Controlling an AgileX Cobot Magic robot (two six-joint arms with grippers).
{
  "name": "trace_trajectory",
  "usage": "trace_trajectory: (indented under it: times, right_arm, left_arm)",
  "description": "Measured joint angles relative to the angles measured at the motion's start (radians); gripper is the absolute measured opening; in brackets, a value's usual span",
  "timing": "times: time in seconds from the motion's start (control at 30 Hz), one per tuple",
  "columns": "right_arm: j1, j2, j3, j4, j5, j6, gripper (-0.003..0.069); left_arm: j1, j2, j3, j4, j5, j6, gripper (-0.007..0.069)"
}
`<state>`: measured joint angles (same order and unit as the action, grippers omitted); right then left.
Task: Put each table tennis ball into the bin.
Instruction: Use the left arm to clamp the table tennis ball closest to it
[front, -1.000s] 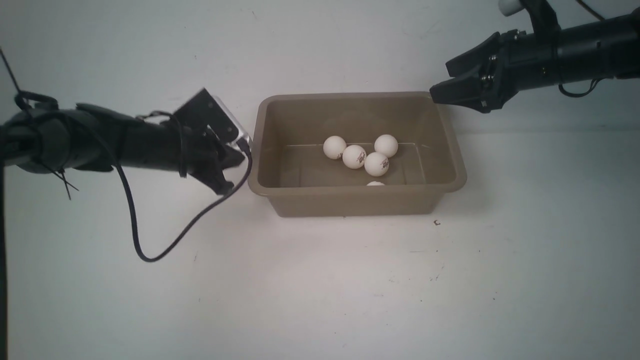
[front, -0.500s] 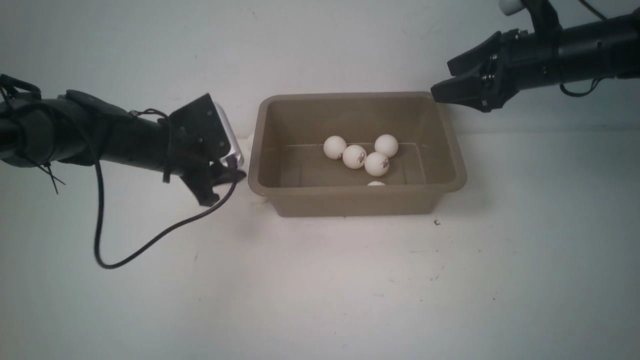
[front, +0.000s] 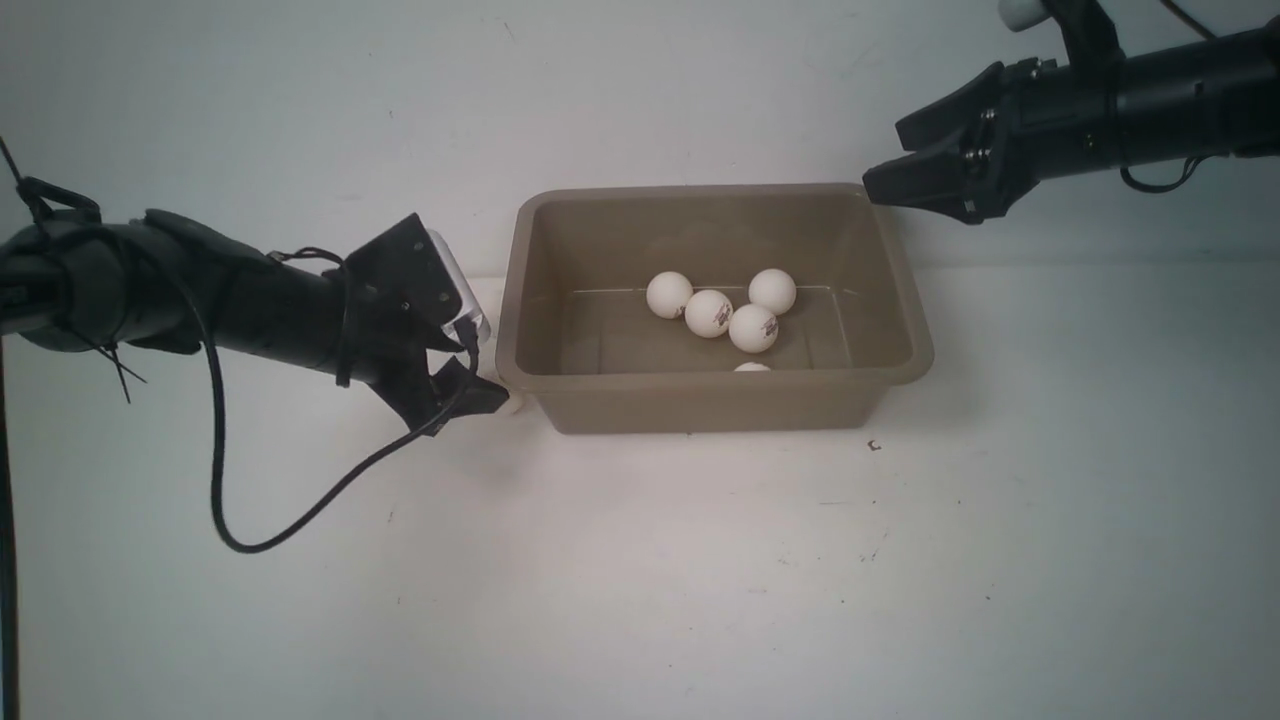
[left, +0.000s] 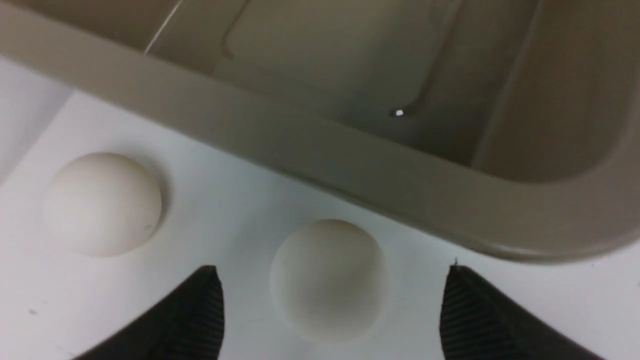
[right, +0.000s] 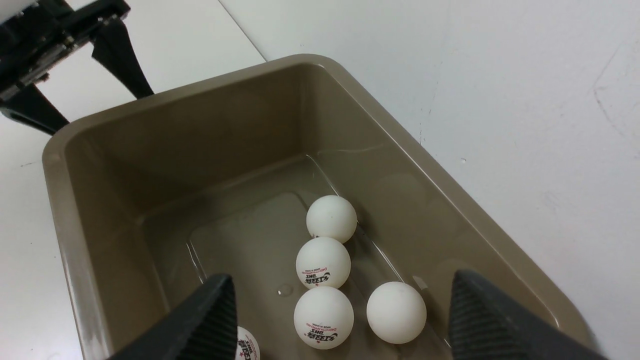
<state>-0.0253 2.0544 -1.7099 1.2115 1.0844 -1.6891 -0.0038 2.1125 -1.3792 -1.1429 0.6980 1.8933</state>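
Note:
The taupe bin (front: 720, 400) stands mid-table with several white table tennis balls (front: 753, 328) inside; they also show in the right wrist view (right: 324, 317). My left gripper (front: 485, 388) is low at the bin's front left corner, open. In the left wrist view its jaws (left: 330, 272) straddle one ball (left: 327, 295) on the table without touching it, close to the bin's rim (left: 300, 145). A second loose ball (left: 102, 202) lies beside it. The front view hides most of both. My right gripper (front: 885, 185) hovers open and empty over the bin's far right corner (right: 200, 130).
The left arm's black cable (front: 300, 515) loops down onto the white table in front of that arm. A pale wall rises just behind the bin.
My left gripper has dropped lower and moved toward the bin's front left corner, and its cable loop has shifted. The right arm and the balls in the bin have not moved.

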Motion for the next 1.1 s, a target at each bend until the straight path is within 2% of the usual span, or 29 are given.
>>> trace_trajectory:
  times: [0.2,0.47,0.57,0.63,0.7,0.9,1.1]
  right_arm:
    - [0.0,0.0,0.0,0.0,0.0,-0.002,0.0514]
    - [0.0,0.0,0.0,-0.001,-0.007,-0.002,0.0514]
    - [0.0,0.0,0.0,-0.001,-0.007,-0.003,0.0514]
    - [0.0,0.0,0.0,0.0,-0.007,-0.004,0.0514]
    - [0.0,0.0,0.0,0.0,-0.007,-0.004,0.0514]
    - [0.0,0.0,0.0,0.0,-0.012,-0.006,0.0514]
    - [0.0,0.0,0.0,0.0,-0.016,-0.006,0.0514]
  left_arm:
    - [-0.009,0.033,0.0,-0.066,-0.078,-0.062,0.051]
    - [-0.063,0.062,0.0,-0.074,-0.129,-0.096,0.0505]
    - [-0.069,0.062,0.0,-0.075,-0.132,-0.116,0.0439]
    - [-0.069,0.062,0.0,-0.075,-0.152,-0.122,0.0326]
    - [-0.069,0.062,0.0,-0.073,-0.153,-0.125,0.0328]
    - [-0.068,0.029,0.0,0.032,-0.153,-0.143,0.0335]
    - [-0.034,-0.073,0.0,0.166,-0.132,-0.227,0.0335]
